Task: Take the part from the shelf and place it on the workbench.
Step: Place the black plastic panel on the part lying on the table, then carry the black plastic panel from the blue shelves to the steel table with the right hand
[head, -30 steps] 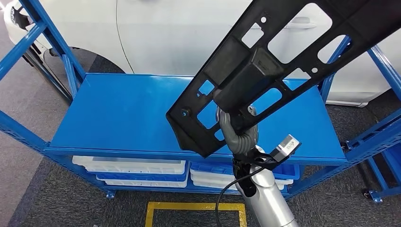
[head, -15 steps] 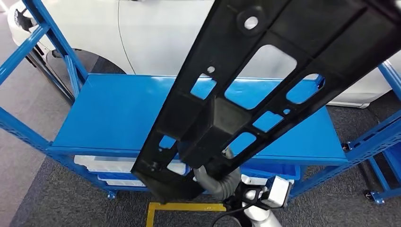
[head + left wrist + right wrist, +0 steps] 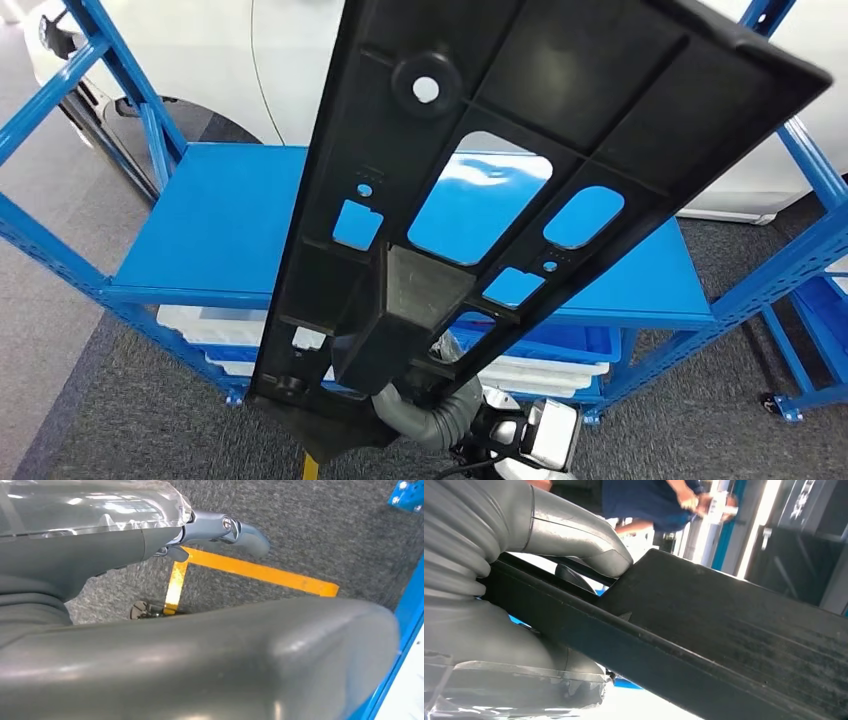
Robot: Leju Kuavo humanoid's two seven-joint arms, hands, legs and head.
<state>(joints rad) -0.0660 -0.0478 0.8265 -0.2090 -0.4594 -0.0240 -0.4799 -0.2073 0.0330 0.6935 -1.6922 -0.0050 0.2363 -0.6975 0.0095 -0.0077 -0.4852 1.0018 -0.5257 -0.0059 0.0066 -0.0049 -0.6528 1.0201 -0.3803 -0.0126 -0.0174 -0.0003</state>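
Head view: the right hand point(image 3: 432, 405) is raised from below and grips one long black part point(image 3: 480, 190) at its lower end. The part is tilted up and to the right, held clear above the blue shelf point(image 3: 215, 225). White trays point(image 3: 210, 325) sit on the lower level.

Left wrist view: the left hand point(image 3: 150, 535) hangs above grey carpet and yellow floor tape point(image 3: 260, 572); its fingers point(image 3: 245, 532) extend forward, holding nothing.

Right wrist view: the thumb point(image 3: 589, 540) presses on the part's upper face. A person point(image 3: 649, 500) stands behind.
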